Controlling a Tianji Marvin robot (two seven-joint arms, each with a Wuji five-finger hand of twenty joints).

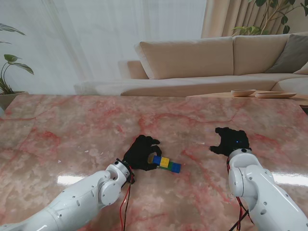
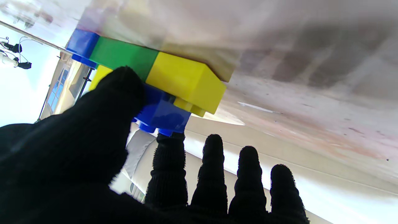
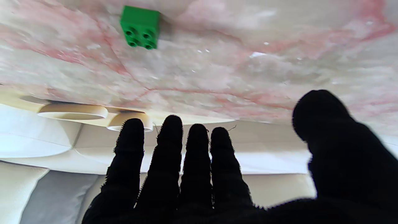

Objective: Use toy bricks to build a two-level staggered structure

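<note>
Near the middle of the counter (image 1: 72,125) sits the brick structure (image 1: 165,163), and the left hand (image 1: 140,153) is right on it. From the stand view you get a short row of blue, yellow/green and blue bricks running off to the right of the hand. The left wrist view is way more useful: bottom row reads blue, green brick (image 2: 124,56), yellow brick (image 2: 186,82), all flat on the counter, and a blue brick (image 2: 161,113) sits on the second level, overlapping the seam instead of lining up with one brick. So the stagger looks like it's happening.

The left hand has its thumb (image 2: 121,90) pressed against that upper blue brick and one fingertip touching it from the other side, the other three fingers straight and clear. So it's pinching the blue brick, or seating it, I'd guess.

How I'd do this bit: push straight down toward the counter, not sideways, because the row isn't braced and could slide or split at a seam. Check the studs are fully in before letting go, then open the thumb first so nothing tips.

The right hand (image 1: 232,141) hovers well off to the right, fingers spread, holding nothing. Its wrist view shows a spare green brick (image 3: 140,27) lying alone on the counter ahead of it, probably the next piece
</note>
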